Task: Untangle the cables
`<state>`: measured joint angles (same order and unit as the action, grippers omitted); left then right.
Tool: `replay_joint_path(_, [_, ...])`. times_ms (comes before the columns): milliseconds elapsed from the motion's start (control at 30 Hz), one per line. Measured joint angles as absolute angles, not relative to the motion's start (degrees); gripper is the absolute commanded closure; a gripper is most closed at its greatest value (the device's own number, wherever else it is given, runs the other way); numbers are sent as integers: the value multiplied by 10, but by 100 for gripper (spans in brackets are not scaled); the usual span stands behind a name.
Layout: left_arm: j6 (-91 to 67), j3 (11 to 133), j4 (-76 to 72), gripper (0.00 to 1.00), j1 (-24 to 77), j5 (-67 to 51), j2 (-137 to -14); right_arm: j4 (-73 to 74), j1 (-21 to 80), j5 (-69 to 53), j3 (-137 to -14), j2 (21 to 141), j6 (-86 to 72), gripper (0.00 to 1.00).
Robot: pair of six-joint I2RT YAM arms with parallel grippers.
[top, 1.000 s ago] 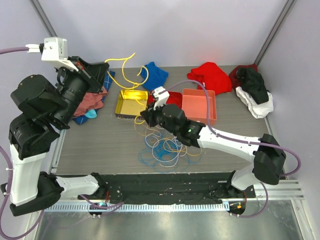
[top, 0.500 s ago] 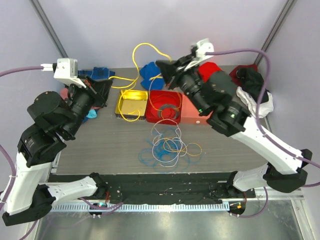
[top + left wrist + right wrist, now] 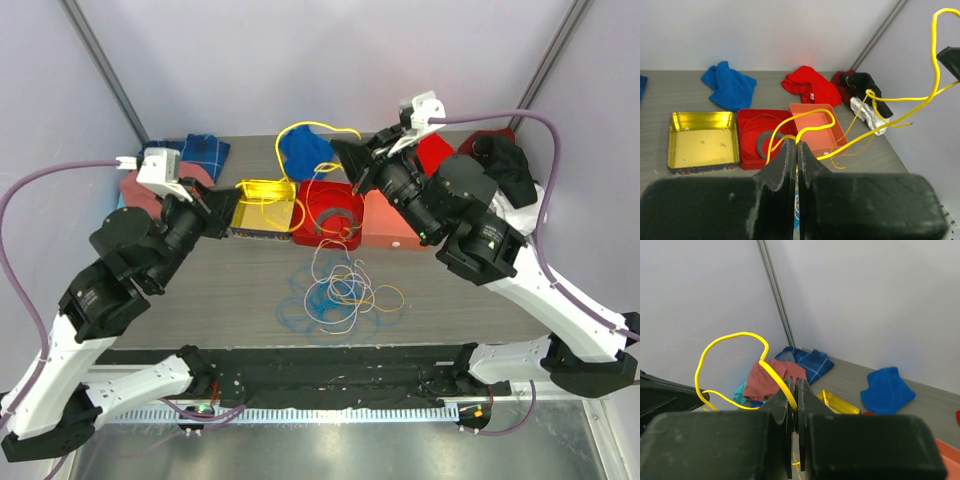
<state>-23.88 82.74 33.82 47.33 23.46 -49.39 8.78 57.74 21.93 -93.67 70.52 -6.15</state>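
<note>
**Both claws clamp one yellow cable, lifted above the heap**

Seen from overhead, the left claw sits at about ten o'clock and the right claw at about twelve o'clock. Both are raised off the table. Each is clenched on the same yellow cable, which bows up in a loose arc between them and sags over the gold tin and the red tray at twelve o'clock. The rest of the cables, blue, white and orange loops among them, lie in a knotted heap on the table between centre and six o'clock. Thin strands rise from that heap toward the right claw, so I judge the yellow cable is not yet free of it.

To do this well, I would keep both grips tight and draw the claws apart slowly, nine o'clock against three o'clock, while lifting. I would watch the heap, and if it drags or rises as one clump, I would stop and ease off, since pulling harder would tighten the knot. I would also keep the sagging part clear of the tin and tray rims, where I judge it could snag.
</note>
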Motion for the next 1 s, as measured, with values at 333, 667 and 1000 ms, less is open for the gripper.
replay_joint_path(333, [-302,672,335,10,473,184,-458,113,577,217,-877,678,-84,99])
replay_joint_path(667, [-333,614,340,7,473,199,-373,125,577,213,-900,675,-90,99])
replay_joint_path(1000, [-350,477,211,10,473,141,-335,131,577,204,-969,675,-90,99])
